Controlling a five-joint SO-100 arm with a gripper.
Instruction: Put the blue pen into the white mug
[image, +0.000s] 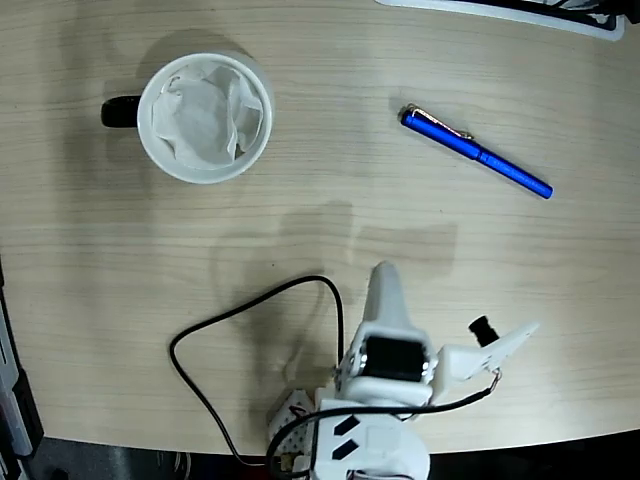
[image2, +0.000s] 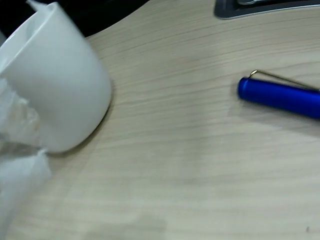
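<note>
Gripper (image: 388, 275), jaws seemingly closed, far from blue pen (image: 476, 153).

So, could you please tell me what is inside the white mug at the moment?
The white mug holds crumpled white paper that lines its inside and hides the bottom, so anything beneath it cannot be seen. The blue pen is not inside; it lies apart on the table.

Even, bright overhead light; soft arm shadow on the table (image: 300, 230) beyond the gripper. Wrist view is mildly blurred, especially at left.
</note>
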